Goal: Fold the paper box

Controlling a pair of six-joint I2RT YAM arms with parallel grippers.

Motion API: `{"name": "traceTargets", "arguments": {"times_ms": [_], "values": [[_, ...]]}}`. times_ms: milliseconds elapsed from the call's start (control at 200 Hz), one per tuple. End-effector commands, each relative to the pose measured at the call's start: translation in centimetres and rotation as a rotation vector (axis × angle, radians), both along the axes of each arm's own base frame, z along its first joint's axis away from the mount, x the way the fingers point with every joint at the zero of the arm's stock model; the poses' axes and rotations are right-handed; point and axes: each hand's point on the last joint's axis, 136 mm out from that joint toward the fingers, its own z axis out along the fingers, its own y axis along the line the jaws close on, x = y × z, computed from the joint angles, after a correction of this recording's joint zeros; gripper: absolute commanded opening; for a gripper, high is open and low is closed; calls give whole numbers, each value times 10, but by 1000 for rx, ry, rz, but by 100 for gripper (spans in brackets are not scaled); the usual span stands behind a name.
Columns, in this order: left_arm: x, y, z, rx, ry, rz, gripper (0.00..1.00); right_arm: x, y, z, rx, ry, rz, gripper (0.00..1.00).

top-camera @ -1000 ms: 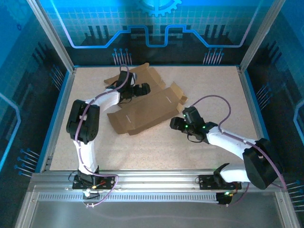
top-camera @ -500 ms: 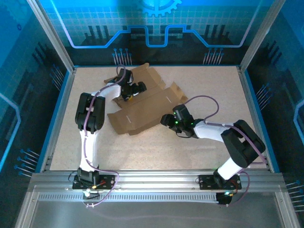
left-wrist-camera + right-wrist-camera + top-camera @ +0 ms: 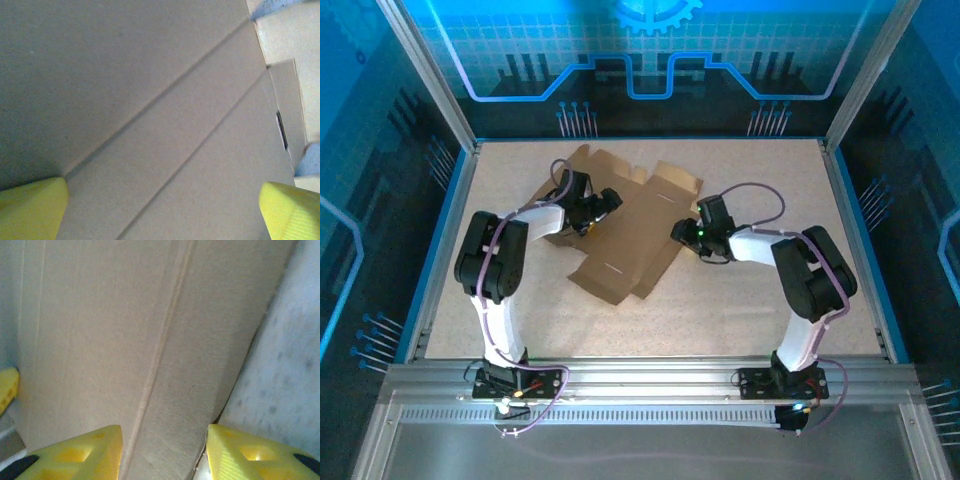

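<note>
The paper box (image 3: 632, 245) is a flat, unfolded brown cardboard sheet with flaps and slots, lying on the middle of the table. My left gripper (image 3: 607, 204) rests over its back-left part. In the left wrist view its yellow fingertips (image 3: 31, 206) stand wide apart and open, with creased cardboard (image 3: 150, 100) spread under them. My right gripper (image 3: 679, 232) sits at the sheet's right edge. In the right wrist view it is open (image 3: 165, 450), the cardboard (image 3: 125, 340) lies between its fingers, and the sheet's edge runs by the right fingertip (image 3: 250, 452).
The speckled beige table (image 3: 750, 290) is bounded by blue walls (image 3: 880, 200) on three sides and an aluminium rail (image 3: 650, 375) at the near edge. Bare tabletop lies in front of the sheet and to its right.
The cardboard has swung round and lies flatter, its long side now running back to front. The right gripper moved back to its right edge. The left gripper shifted slightly over the back-left part.
</note>
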Motion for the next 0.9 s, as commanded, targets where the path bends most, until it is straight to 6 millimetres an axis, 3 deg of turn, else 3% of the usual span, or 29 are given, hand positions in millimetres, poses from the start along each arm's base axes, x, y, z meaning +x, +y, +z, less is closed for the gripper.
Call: {"name": "traceTargets", "arguments": {"times_ms": [0,180,330,415,465,515,635,790,895], "values": [[-48,-35,-19,-80,123,-25,99,22,5,15,17,-55,88,48],[-68,-55,-4,-91,76,-51,99,44,-17,30,0,-98,118,49],[-51,-57,30,32,-24,-159,99,32,-48,44,-79,-158,71,62],[-35,-53,38,150,-58,-232,99,16,-57,47,-95,-171,54,68],[-27,-50,36,201,-55,-267,99,10,-59,49,-93,-179,45,69],[-20,-48,28,233,-40,-288,99,-4,-65,38,-99,-161,37,70],[-12,-44,7,174,36,-281,97,-17,-65,29,-101,-154,82,70],[-22,-38,-18,127,105,-231,79,-22,-58,21,-76,-137,152,68],[-34,-40,-31,81,142,-206,72,-18,-51,20,-44,-138,175,65]]}}
